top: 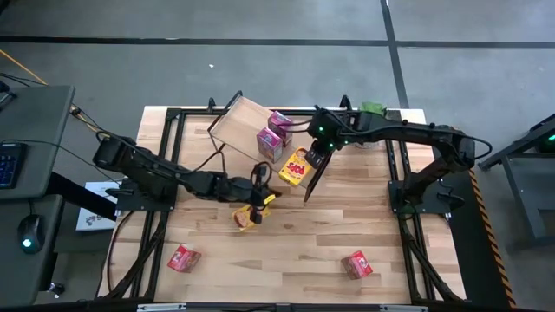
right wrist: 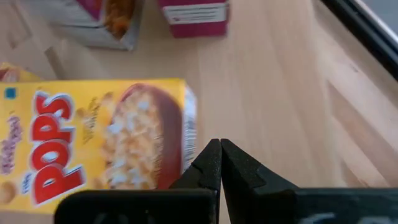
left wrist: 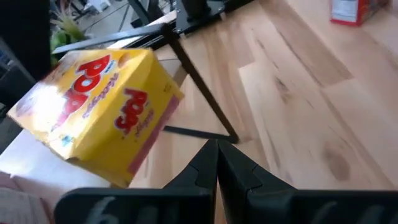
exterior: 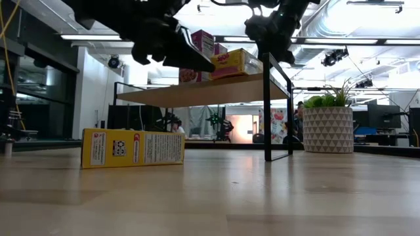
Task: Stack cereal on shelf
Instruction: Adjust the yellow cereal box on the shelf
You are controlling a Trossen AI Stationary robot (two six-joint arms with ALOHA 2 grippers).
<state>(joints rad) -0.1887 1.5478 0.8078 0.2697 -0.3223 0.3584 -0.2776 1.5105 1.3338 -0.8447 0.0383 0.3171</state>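
I've got both grippers, left (left wrist: 217, 163) and right (right wrist: 220, 163), pinched empty by the yellow cereal box (top: 296, 167) on the shelf (top: 244, 120); it's probably light, crushable cardboard, so I'd grab its narrow sides.

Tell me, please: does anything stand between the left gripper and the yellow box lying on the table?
Nothing visible does. The left gripper, shut, is above the table with the yellow box lying just beside it on bare wood. The shelf and the right gripper are farther back.
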